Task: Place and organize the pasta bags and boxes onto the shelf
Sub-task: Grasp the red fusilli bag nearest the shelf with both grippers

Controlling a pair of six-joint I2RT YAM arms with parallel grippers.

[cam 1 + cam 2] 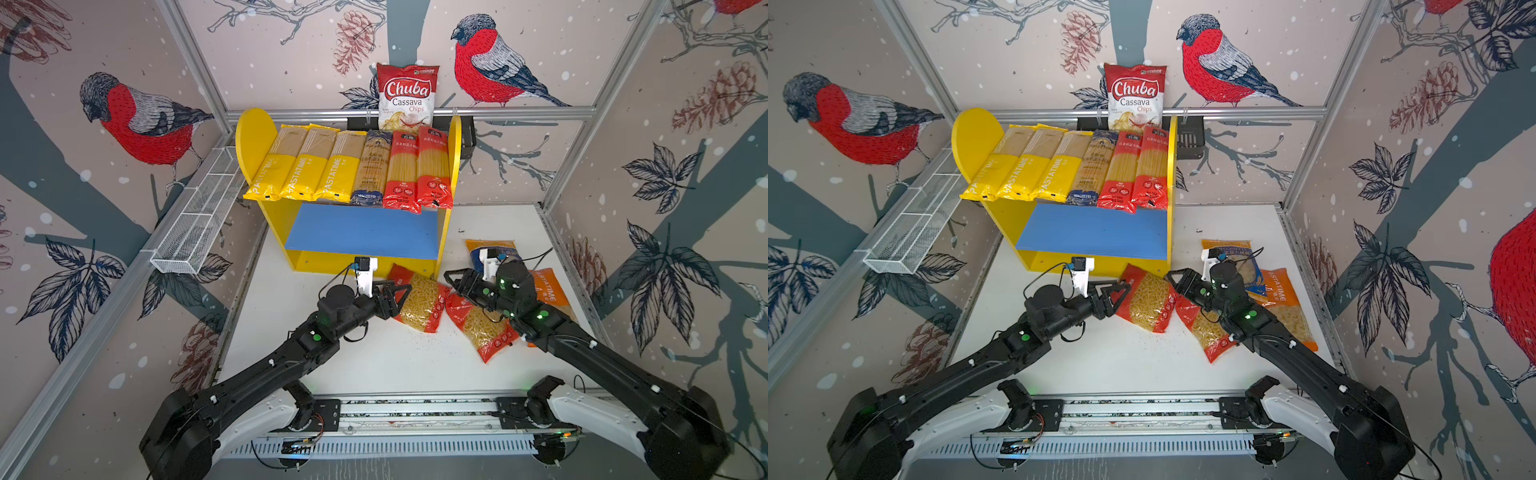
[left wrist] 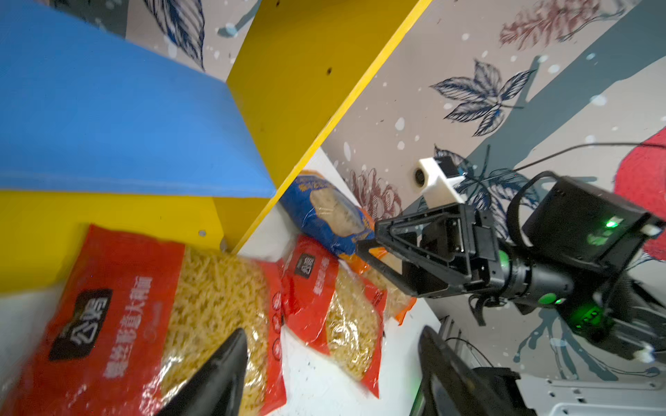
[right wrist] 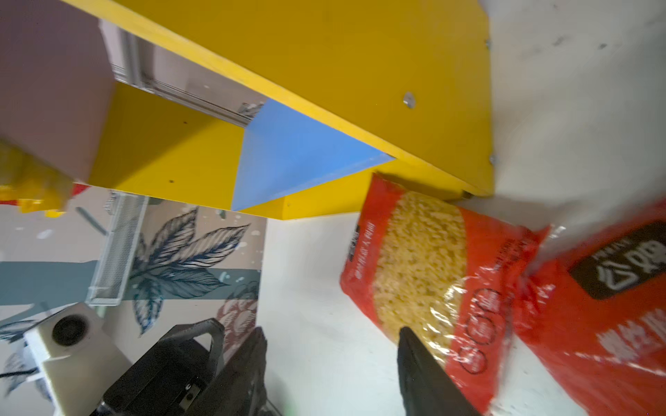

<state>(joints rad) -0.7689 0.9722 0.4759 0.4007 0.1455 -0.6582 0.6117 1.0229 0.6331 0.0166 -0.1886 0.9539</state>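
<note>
Pincers both stand wide, clamping nothing. The left pincer (image 1: 401,299) sits at the edge of a red macaroni bag (image 1: 422,303) that lies on the tabletop (image 1: 374,365), touching the base of the shelf (image 1: 361,232). The right pincer (image 1: 452,283) hangs over a second red bag (image 1: 484,328). Six long spaghetti packs (image 1: 353,166) lie side by side on the upper board.

White tabletop (image 1: 374,365) carries a two-tier shelf with yellow side panels (image 1: 253,141) at far centre. At near right: red plastic short-pasta bags (image 1: 419,303), two; blue bag (image 1: 484,249); orange bag (image 1: 548,291). On the shelf's upper board, side by side: long yellow PASTATIME packs (image 1: 305,166), three; dark blue spaghetti pack (image 1: 372,170); red spaghetti packs (image 1: 401,174), two.
</note>
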